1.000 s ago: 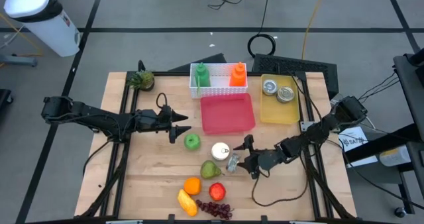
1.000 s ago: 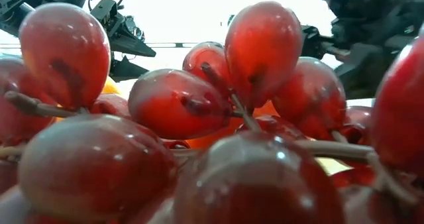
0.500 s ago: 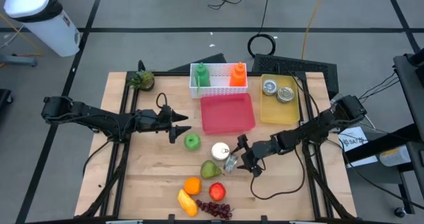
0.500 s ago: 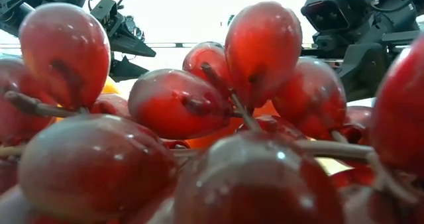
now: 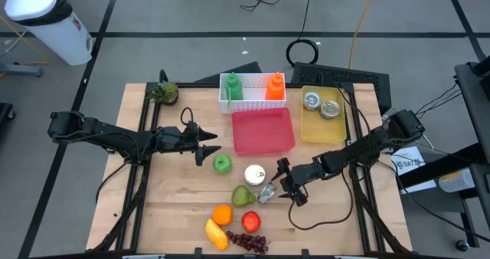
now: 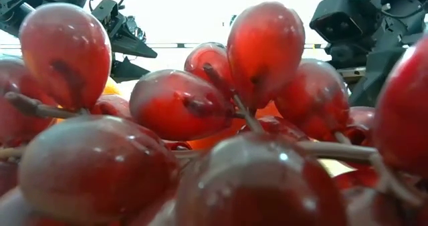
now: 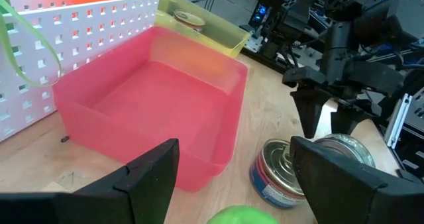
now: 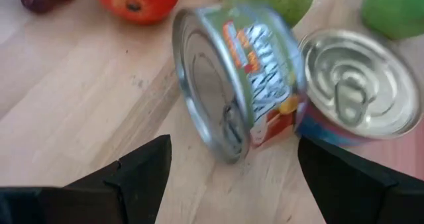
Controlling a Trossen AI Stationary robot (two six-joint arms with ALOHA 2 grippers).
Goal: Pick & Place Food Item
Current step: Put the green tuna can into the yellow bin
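A tin can point(image 8: 238, 78) lies tipped on its side on the wood, against an upright can point(image 8: 358, 85). My right gripper point(image 8: 233, 148) is open just short of the tipped can, one finger on each side of its line; in the high view it point(image 5: 285, 181) stands to the right of that can point(image 5: 267, 191). My left gripper point(image 5: 207, 150) waits open above a green apple point(image 5: 222, 164), facing the red tray point(image 7: 152, 98). A pear point(image 5: 243, 195), a red fruit point(image 5: 250, 221), an orange point(image 5: 222, 214) and grapes point(image 6: 200, 119) lie toward the near edge.
A white basket point(image 5: 253, 93) with a green and an orange bottle stands at the far edge. Beside the red tray point(image 5: 262, 130) a yellow tray point(image 5: 321, 125) holds two cans. A small plant point(image 5: 163, 93) sits at the far left, a yellow fruit point(image 5: 216, 234) near the front.
My right arm has come down a little, and its gripper has rolled and turned about near the tipped can, staying open. The left arm has kept still.
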